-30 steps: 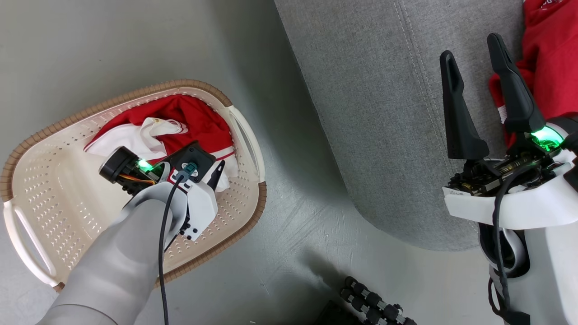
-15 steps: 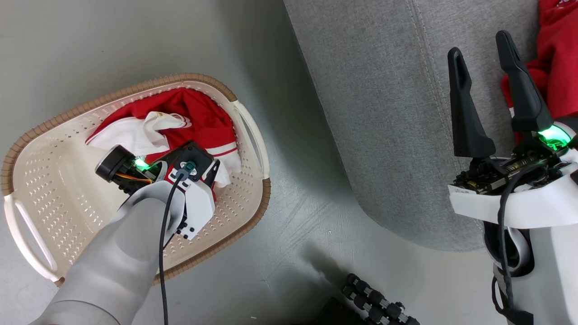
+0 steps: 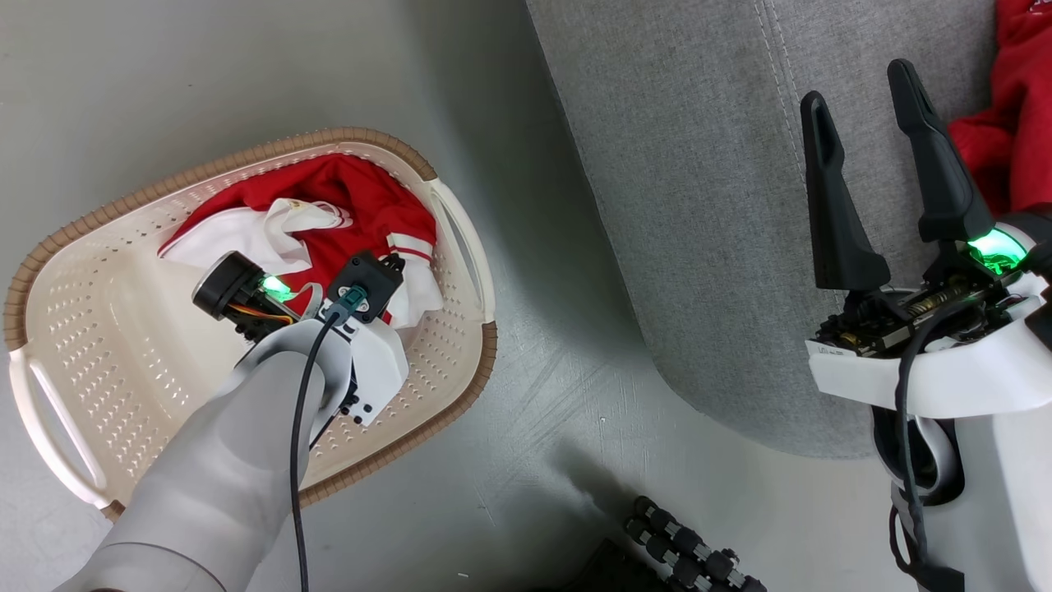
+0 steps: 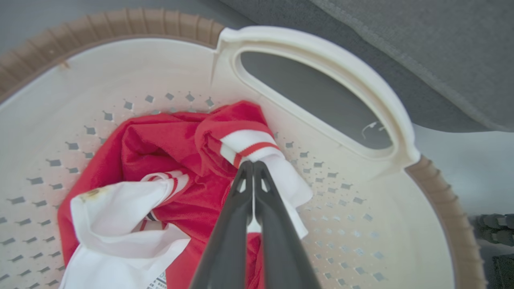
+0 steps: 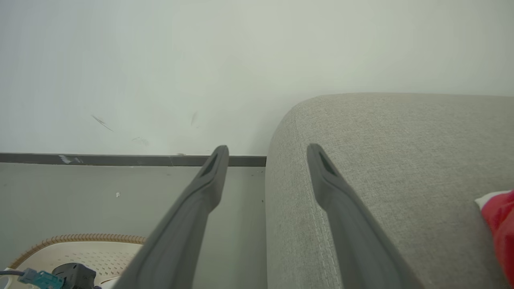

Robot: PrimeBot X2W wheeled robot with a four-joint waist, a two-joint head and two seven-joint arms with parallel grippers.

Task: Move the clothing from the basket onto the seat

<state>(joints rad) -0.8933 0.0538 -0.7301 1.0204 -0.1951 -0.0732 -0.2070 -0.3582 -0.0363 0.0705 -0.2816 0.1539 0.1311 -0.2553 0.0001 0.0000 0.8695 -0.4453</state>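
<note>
Left end effector (image 4: 252, 163): reaching down into the basket, pressing its fingers together and pinching a fold of the clothing, with a sliver of white cloth caught between the dark fingers.
Clothing (image 4: 160, 160): lying crumpled in the basket's end nearest the seat, bunching against the wall under the handle (image 4: 321, 52), red cloth wrapping around white panels.
Basket (image 4: 100, 72): sitting on the floor (image 3: 534, 395) near the seat's rounded arm, probably for keeping the carry short.
Grip choice: taking the striped band (image 4: 249, 146), white with a red line, likely for standing proud of the heap and offering a doubled edge to thin fingers.
Right end effector (image 3: 855, 82): hanging over the seat with fingers spread wide, carrying nothing, seemingly keeping clear of the left arm's path.
Seat (image 3: 699, 205): already bearing another red garment (image 3: 1015, 123) at the head view's right edge, just beside the right end effector.
Step in hand: securing the pinch before lifting, not yet raising the cloth out of the basket.
Risk: gripping only a narrow edge, so risking a slip or a drag over the rim (image 4: 439, 196) on the way up.
Next move: calling for a lift high enough for clearing the rim, then a swing across toward the seat.
</note>
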